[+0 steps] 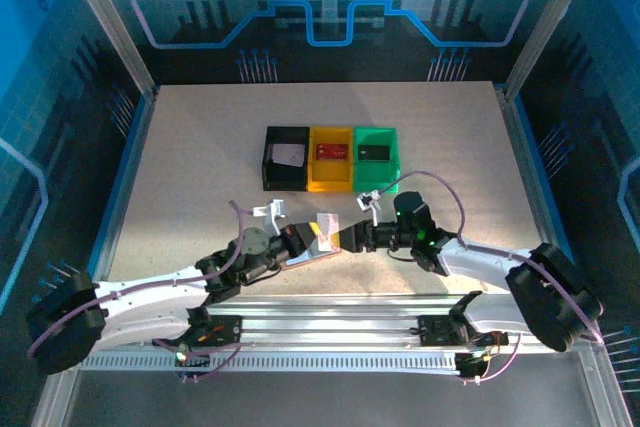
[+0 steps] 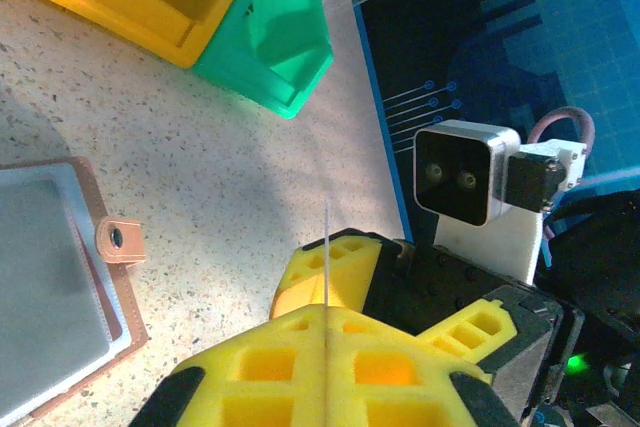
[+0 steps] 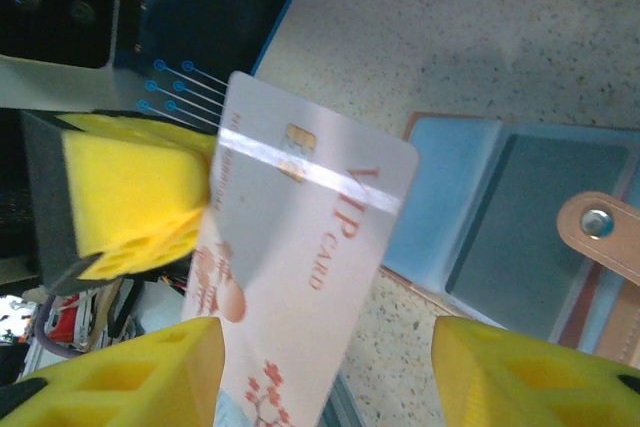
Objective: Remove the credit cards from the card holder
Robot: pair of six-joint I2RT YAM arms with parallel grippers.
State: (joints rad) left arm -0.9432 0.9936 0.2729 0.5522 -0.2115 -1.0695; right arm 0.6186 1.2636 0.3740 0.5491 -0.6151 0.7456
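Nearest you, the left gripper (image 1: pixel 304 238) is clamped on the pale VIP card (image 3: pixel 300 247), pinching one long side between its yellow pads so the card is held face up, off the table. The right gripper (image 1: pixel 354 237), at its 3 o'clock, has its jaws parted with the card's free end between them, close against one pad and clear of the other, so it holds nothing. This reads as a mid-air hand-over; do it well by closing the right pads squarely on the flat faces, well in from the corner, and releasing the left only once that pinch is firm; a thin, stiff card will likely pivot or slip if taken by an edge. The card is whitish, with red lettering, a small gold chip and a glossy stripe. At about 7 o'clock of it the card holder (image 3: pixel 520 217) lies open and flat on the table, with a pinkish-tan rim, pale grey pockets that look empty, and its snap tab out to one side. Farther off, at 12 o'clock, the black bin (image 1: pixel 272 175), yellow bin (image 1: pixel 331 181) and green bin (image 1: pixel 380 179) sit side by side, holding a whitish card (image 1: pixel 290 155), a red card (image 1: pixel 331 152) and a black card (image 1: pixel 374 153).
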